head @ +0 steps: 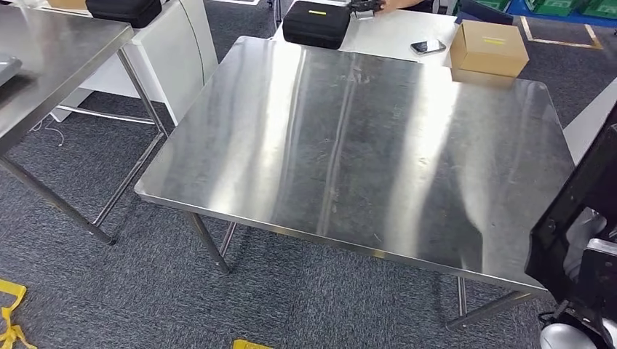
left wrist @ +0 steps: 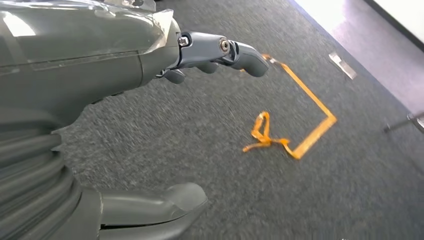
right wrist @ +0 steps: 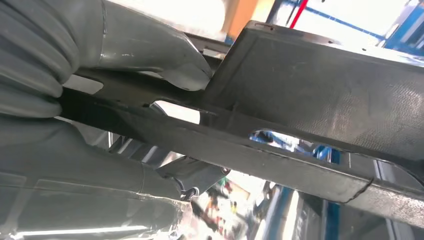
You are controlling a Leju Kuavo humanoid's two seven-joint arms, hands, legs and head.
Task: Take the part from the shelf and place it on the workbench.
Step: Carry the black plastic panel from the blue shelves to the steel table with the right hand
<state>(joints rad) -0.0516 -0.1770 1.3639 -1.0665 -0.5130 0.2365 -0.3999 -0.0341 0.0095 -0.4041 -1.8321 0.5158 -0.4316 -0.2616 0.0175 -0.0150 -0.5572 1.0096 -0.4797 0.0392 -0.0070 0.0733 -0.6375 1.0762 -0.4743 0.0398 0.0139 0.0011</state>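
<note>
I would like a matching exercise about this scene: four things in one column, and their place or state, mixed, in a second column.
Things:
1. black part
2. cardboard box
3. phone
4. left robot hand

Places or states:
A. lies flat on the white table beside the box
B. holds nothing, hangs over the grey carpet
C. gripped by the right robot hand
D. brown, stands just behind the steel workbench

Pairs: 1-C, 2-D, 3-A, 4-B

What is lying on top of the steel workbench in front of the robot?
The workbench shows only bare steel. The black part in the right hand covers its right edge, so that strip is hidden.
</note>
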